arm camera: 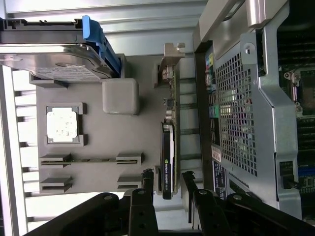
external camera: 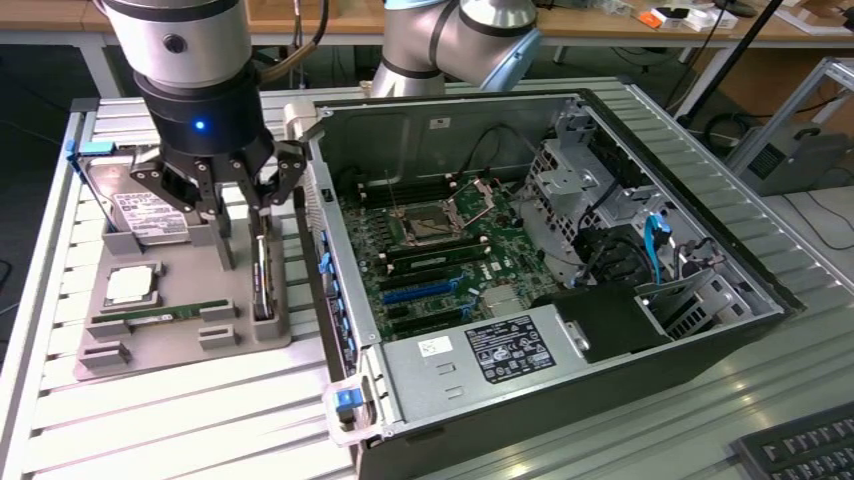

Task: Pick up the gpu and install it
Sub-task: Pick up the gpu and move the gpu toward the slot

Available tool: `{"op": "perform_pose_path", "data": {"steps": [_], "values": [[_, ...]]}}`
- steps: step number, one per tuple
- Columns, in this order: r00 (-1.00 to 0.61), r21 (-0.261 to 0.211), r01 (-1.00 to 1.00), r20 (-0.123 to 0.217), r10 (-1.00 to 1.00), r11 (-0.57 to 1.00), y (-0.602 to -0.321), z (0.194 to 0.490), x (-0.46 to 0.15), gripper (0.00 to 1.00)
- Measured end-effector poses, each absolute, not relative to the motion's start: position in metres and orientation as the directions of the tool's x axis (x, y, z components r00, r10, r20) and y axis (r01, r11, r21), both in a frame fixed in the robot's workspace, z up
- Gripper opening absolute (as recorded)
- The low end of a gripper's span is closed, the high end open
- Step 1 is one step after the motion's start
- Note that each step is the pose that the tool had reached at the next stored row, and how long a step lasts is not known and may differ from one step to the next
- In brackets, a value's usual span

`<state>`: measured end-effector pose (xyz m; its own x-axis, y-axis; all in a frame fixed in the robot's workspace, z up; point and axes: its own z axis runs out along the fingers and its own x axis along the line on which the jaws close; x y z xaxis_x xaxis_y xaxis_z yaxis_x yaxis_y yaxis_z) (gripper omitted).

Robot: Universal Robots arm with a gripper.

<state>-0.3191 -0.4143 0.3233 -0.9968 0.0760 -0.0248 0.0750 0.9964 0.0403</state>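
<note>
**Grey holder [external camera: 174, 345], claw [external camera: 244, 240] poised over the gpu [external camera: 263, 285]**

Exterior view: the pick-up step is in hand and nothing is installed yet. The gpu stands on edge in the holder's slot on the table [external camera: 200, 420], just beside the open computer case [external camera: 441, 125]. The claw hangs low over the card. The hard drive [external camera: 140, 205] lies near on the exterior view's left.

Wrist view: the claw [arm camera: 168, 181] is spread open, with one finger on each side of the gpu [arm camera: 168, 147] and neither visibly touching it. The silvery bracket [arm camera: 170, 54] is at the end away from the claw. I judge that a sound grip calls for the fingers to close square on the flat faces. The case wall [arm camera: 241, 98] leaves little sideways room, so the free path looks to be straight up.
</note>
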Motion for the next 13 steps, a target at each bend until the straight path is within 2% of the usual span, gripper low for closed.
{"op": "perform_pose_path", "data": {"steps": [13], "values": [[-0.997, 0.029, 0.075, -0.026, 0.076, 0.997, -0.4143, 0.3169, -0.3157, 0.36]]}}
